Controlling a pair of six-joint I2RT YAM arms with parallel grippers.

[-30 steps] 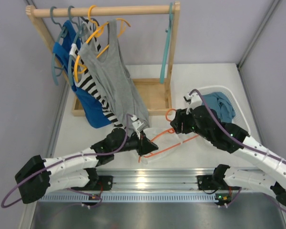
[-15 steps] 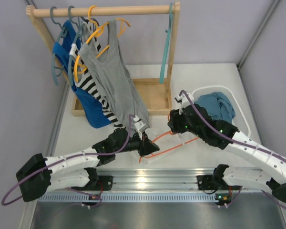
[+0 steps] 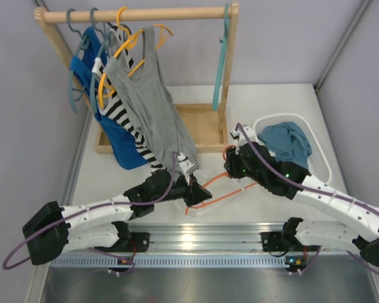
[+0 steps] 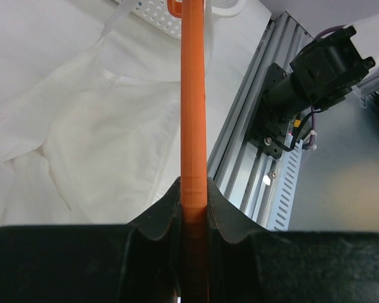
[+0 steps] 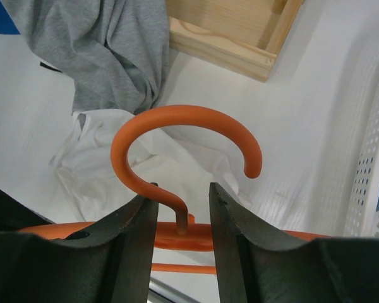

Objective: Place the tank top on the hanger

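Note:
The orange hanger (image 3: 220, 188) lies low over the table between the two arms. My left gripper (image 3: 199, 194) is shut on one of its arms; in the left wrist view the orange bar (image 4: 192, 95) runs straight out from between the pinched jaws (image 4: 192, 189). My right gripper (image 3: 231, 165) is at the hook end, open. In the right wrist view its fingers stand either side of the hook's neck (image 5: 177, 214), the left one close against it, a gap on the right. The white tank top (image 5: 107, 170) lies crumpled on the table under the hanger (image 4: 82, 145).
A wooden rack (image 3: 136, 14) at the back carries a grey tank top (image 3: 148, 101), a striped and a blue garment, and a teal hanger (image 3: 221, 63). A white basket (image 3: 321, 158) with a teal garment (image 3: 287, 140) sits right. An aluminium rail (image 3: 196, 237) runs along the near edge.
My right gripper has moved left and down onto the hook end of the hanger, and its jaws have narrowed around the hook's neck. The left gripper has kept its hold and place.

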